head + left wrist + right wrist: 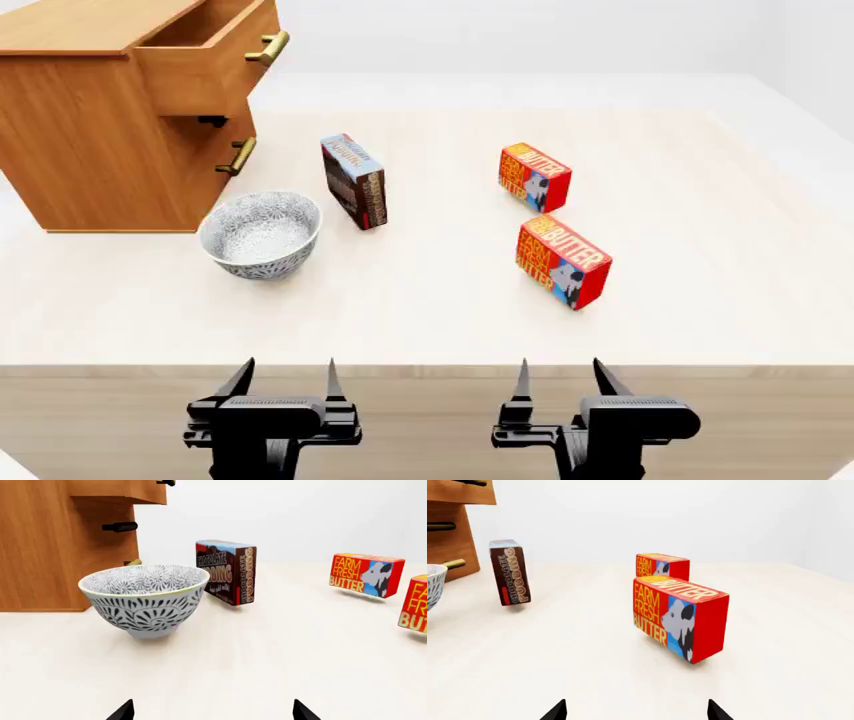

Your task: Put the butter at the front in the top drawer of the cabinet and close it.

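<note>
Two red butter cartons stand on the table. The front butter (562, 262) (679, 617) is the nearer one, right of centre; only its edge (415, 605) shows in the left wrist view. The cabinet (94, 120) (47, 550) stands at the far left with its top drawer (214, 50) pulled open. My left gripper (284, 385) (212, 711) and right gripper (558, 385) (636, 711) hang open at the table's near edge, both empty and well short of the cartons.
The second butter carton (534, 176) (662, 567) (366, 574) stands behind the front one. A chocolate pudding box (354, 181) (227, 571) (510, 572) stands upright mid-table. A patterned bowl (262, 234) (145, 599) sits before the cabinet. A lower drawer handle (239, 156) juts out.
</note>
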`<state>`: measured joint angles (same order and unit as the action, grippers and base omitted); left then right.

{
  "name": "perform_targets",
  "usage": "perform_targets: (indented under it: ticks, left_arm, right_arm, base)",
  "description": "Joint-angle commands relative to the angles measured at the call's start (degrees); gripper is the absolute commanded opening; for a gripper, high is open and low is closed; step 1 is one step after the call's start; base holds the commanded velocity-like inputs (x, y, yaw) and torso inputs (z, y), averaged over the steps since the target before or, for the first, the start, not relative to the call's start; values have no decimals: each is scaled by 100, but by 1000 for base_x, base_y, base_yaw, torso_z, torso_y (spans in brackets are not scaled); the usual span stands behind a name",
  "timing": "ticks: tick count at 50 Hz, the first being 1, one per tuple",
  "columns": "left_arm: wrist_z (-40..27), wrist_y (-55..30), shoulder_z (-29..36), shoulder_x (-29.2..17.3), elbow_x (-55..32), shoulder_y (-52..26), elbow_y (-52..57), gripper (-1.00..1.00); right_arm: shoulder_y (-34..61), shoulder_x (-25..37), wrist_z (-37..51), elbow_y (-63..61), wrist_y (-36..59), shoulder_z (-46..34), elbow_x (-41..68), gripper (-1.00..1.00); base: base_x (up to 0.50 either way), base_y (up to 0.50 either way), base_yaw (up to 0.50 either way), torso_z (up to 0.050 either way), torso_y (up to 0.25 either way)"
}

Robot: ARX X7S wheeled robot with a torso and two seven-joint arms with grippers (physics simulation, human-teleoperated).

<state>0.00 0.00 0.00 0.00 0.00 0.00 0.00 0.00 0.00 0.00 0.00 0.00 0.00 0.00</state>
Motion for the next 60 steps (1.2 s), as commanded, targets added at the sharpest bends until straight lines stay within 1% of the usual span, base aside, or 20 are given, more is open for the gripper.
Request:
perform_targets:
  ticks: [1, 10, 20, 24, 30, 35, 38, 41, 47, 51, 60]
  left_arm:
    - [-115, 14, 131, -93, -43, 5, 14, 100]
    - [-328, 38, 293, -236, -219, 48, 123, 100]
    - [-506, -86, 372, -351, -325, 44, 263, 100]
    - [-500, -530, 449, -447, -347, -52, 737, 100]
    - [-447, -1580, 448, -668, -480, -439, 1633, 100]
    - [-406, -2602, 377, -820, -676, -954, 2169, 100]
    - [-331, -3299, 367, -1001, -756, -1427, 2426, 100]
    - [-277, -3795, 329, -1127, -835, -1826, 2589, 100]
    - [-51, -4856, 264, -1425, -1060, -3050, 2674, 100]
    - [97, -5311, 310, -1573, -1138, -3882, 2477, 100]
    - [326, -5799, 446, -1739, -1190, -5325, 1671, 100]
  right_arm:
    - [-17, 92, 114, -16, -3, -99, 97, 100]
    - [-15, 243, 298, -49, -32, -268, 289, 100]
    - [-29, 351, 535, -275, 38, -408, 226, 100]
    - [101, 381, 636, -513, 288, -403, 258, 100]
    - [527, 499, 731, -1286, 1263, -316, 402, 100]
    - [1092, 663, 778, -1774, 2108, -210, 512, 100]
    - [1553, 807, 752, -1987, 2685, -128, 600, 100]
    - [1897, 913, 708, -2140, 3107, -51, 711, 100]
    - [2863, 1222, 579, -2352, 4053, 54, 900, 100]
    - [3603, 1423, 506, -2194, 4540, 39, 925, 100]
    - [5235, 1765, 283, -1033, 4831, -314, 750, 100]
  base:
    - [0, 0, 0, 0, 0]
    - [0, 0, 0, 3, 0]
    - [0, 0, 0, 49, 4]
    - [0, 0, 0, 50, 4]
    - [0, 0, 0, 50, 4]
    - [0, 0, 0, 50, 4]
    - [0, 0, 0, 50, 5]
    - [0, 0, 0, 50, 4]
    - [0, 0, 0, 50, 4]
    - [0, 0, 0, 50, 4]
    - [0, 0, 0, 50, 4]
